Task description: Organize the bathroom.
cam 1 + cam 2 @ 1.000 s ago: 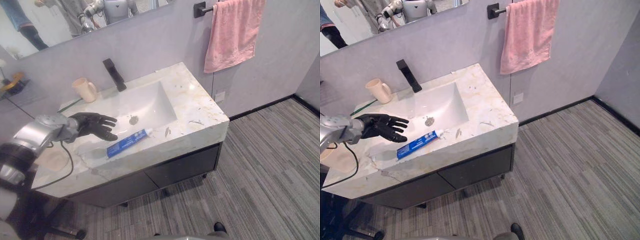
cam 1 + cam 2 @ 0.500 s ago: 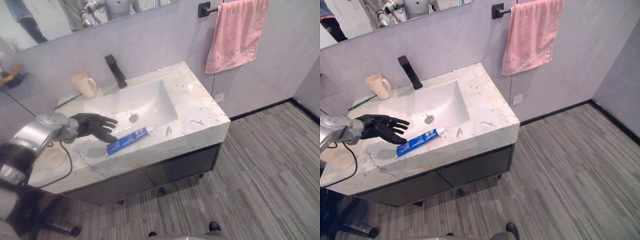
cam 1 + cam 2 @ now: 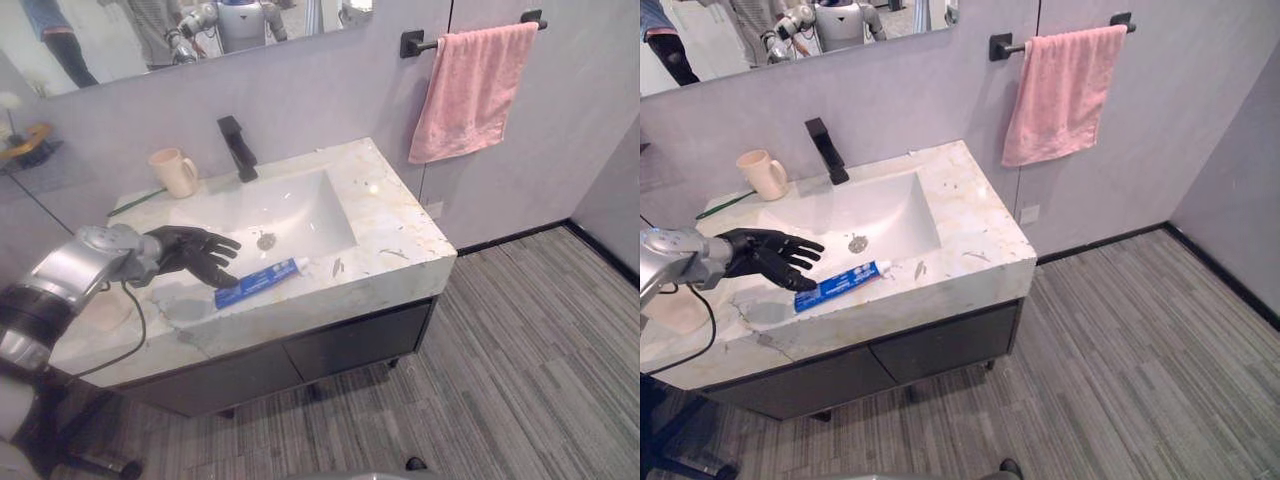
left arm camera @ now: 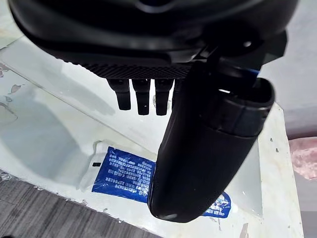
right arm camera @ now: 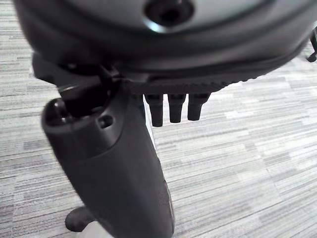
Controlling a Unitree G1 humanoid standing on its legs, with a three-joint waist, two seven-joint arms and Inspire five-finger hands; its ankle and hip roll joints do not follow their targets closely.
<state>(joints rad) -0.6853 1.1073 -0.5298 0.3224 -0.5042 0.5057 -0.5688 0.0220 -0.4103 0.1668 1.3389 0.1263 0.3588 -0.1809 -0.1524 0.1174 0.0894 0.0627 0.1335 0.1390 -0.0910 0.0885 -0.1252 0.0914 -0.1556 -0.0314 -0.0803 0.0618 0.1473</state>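
The blue flat toothpaste tube with a white cap lies on the near rim of the white marble vanity top, just in front of the white rectangular sink basin, cap end pointing right. The robot's dark left hand hovers just left of the tube's flat blue end, fingers spread straight and apart, holding nothing; the left wrist view puts the tube directly under the thumb and not yet touched.

Step in hand looks like picking up the tube. To do it well: lower the hand over the tube's left half, thumb on one long side and fingers on the other, and pinch across the width, not the length. The tube is flat and soft, so it may slide on the wet-looking marble toward the near edge; come down square, don't push.

Likely goal is the cream ceramic mug at the far left beside the black angular faucet, where a thin green toothbrush lies on the counter.

The dark right hand hangs over the striped grey floor, fingers straight and empty. A pink towel hangs on the black wall bar.
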